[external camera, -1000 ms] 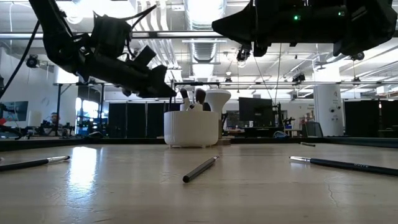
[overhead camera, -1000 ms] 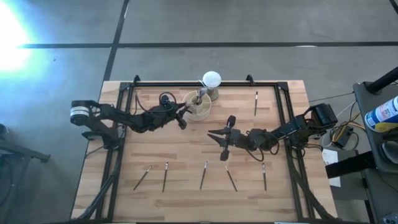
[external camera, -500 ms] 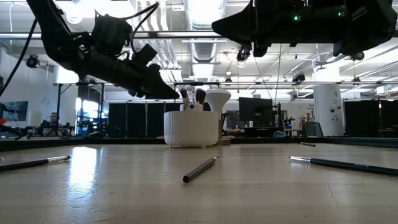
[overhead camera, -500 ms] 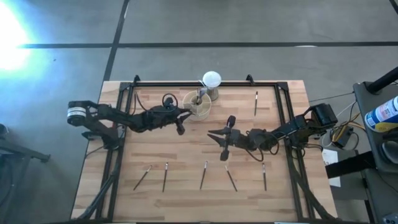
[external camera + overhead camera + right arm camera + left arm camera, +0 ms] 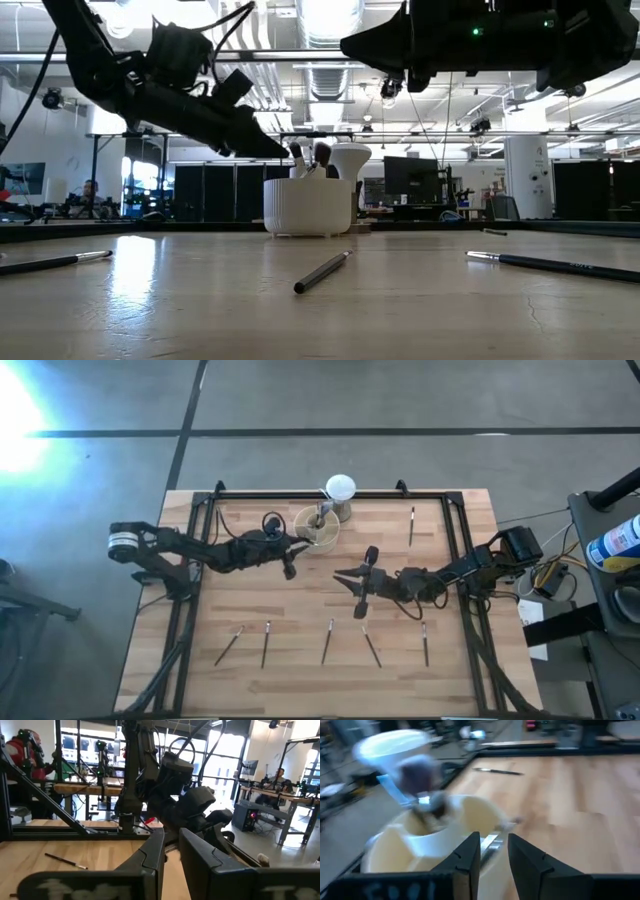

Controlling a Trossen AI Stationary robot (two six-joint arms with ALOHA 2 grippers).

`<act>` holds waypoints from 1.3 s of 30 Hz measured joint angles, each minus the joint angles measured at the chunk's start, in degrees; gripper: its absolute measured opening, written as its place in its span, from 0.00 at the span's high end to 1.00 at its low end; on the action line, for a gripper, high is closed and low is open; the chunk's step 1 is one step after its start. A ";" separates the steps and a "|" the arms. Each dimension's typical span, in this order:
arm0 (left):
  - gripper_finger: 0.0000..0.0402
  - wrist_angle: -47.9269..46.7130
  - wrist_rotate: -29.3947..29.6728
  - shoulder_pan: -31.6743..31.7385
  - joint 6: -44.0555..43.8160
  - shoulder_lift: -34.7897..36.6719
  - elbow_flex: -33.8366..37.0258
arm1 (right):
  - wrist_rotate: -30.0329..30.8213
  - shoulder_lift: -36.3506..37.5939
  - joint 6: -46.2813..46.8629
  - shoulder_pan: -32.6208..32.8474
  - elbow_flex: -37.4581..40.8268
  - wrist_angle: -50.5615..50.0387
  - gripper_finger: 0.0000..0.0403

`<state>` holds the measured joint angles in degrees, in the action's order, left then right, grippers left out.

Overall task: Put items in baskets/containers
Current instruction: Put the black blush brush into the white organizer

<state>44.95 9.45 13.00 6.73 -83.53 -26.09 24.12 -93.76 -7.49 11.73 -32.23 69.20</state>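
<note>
- The left tool (image 5: 292, 552) is held above the wooden worktop (image 5: 300, 600), just beside the round cream organiser (image 5: 316, 527) near the far edge.
- In the left wrist view, its two dark fingers (image 5: 468, 856) are seen with only a narrow gap between them and nothing gripped, the organiser (image 5: 435, 840) lying directly ahead.
- Two brushes (image 5: 310, 158) are seen standing in the organiser (image 5: 308, 206), their heads above the rim; which inner compartment they occupy cannot be told.
- A white flared, flat-topped object on a small stand (image 5: 340, 490) is placed just behind the organiser.
- The right tool (image 5: 358, 582) is held over the middle of the worktop, its fingers nearly closed and nothing carried.
- Five brushes are laid in a row along the near side of the worktop: one at the left end (image 5: 228, 645), and beside it a second (image 5: 265, 644), a third (image 5: 327, 641), a fourth (image 5: 371, 648) and a fifth (image 5: 425, 642).
- A lone brush (image 5: 412, 525) is left near the far right corner.
- From table height, the left arm (image 5: 170, 90) is shown raised to the left of the organiser, with a brush (image 5: 322, 272) lying in the foreground.
</note>
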 joint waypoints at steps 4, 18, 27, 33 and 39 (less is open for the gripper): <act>0.80 -0.01 -3.93 -2.06 2.74 0.00 0.15 | 0.02 0.00 -0.53 -0.01 0.00 -0.03 0.87; 1.00 1.46 -7.01 -8.02 4.23 -1.09 0.50 | 11.89 15.84 2.48 2.81 -0.02 -31.30 0.87; 1.00 3.01 -6.96 -8.00 2.96 -1.18 1.16 | 27.47 26.00 23.34 10.40 -0.02 -64.02 0.97; 1.00 3.56 -6.90 -7.96 2.33 -1.18 1.16 | 23.41 26.78 48.65 14.08 -0.02 -84.15 0.98; 1.00 3.49 -6.85 -7.87 1.88 -1.18 1.16 | 15.00 23.39 65.44 18.48 -0.02 -95.15 0.98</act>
<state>48.45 2.59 5.13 8.61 -84.71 -24.93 39.12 -70.37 57.96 30.21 -32.25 -25.95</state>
